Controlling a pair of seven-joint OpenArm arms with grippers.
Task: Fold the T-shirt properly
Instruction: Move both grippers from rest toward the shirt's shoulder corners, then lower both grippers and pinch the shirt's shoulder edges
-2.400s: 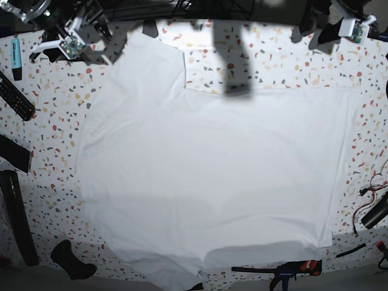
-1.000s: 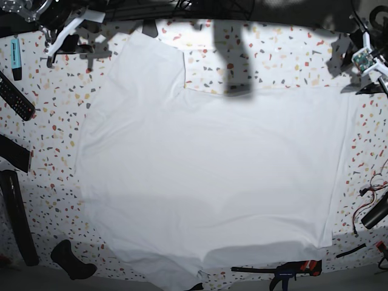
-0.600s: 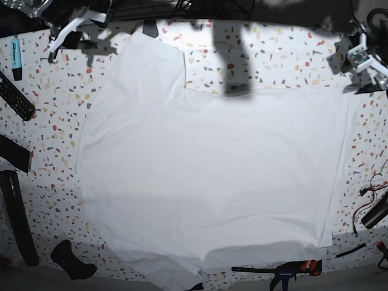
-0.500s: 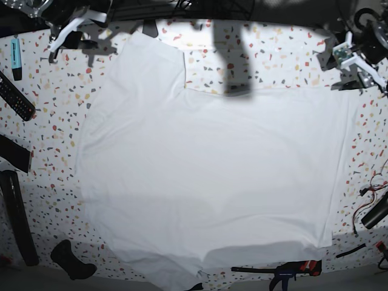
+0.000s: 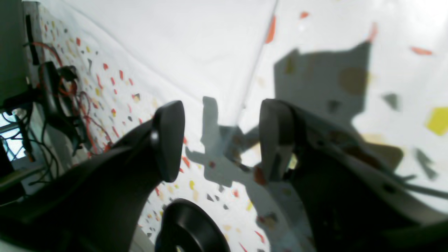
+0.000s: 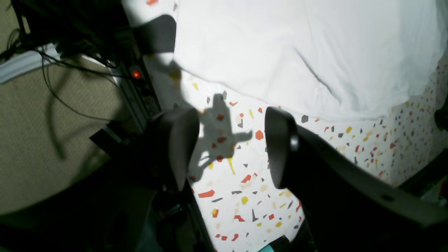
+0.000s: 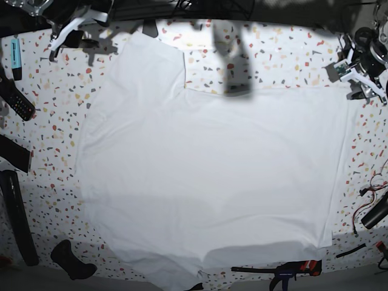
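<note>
The white T-shirt [image 7: 206, 170] lies spread flat over most of the speckled table, one sleeve reaching to the top left. My left gripper [image 7: 362, 80] hovers at the shirt's top right corner. In the left wrist view it [image 5: 222, 140] is open, with the shirt's edge [image 5: 196, 45] just ahead and nothing between its fingers. My right gripper [image 7: 62, 37] sits at the table's top left, apart from the cloth. The right wrist view shows it [image 6: 229, 147] open over bare table, the shirt [image 6: 297, 52] beyond the fingertips.
A remote [image 7: 15, 97], a teal marker [image 7: 16, 56] and black tools [image 7: 15, 215] line the left edge. A clamp [image 7: 291, 268] lies at the front edge. Red wires [image 7: 373, 200] sit at the right. A power strip [image 6: 135, 74] runs along the table's edge.
The left arm has come down from the far right corner to the shirt's top right corner. The right arm has stayed at the top left. The shirt has not moved.
</note>
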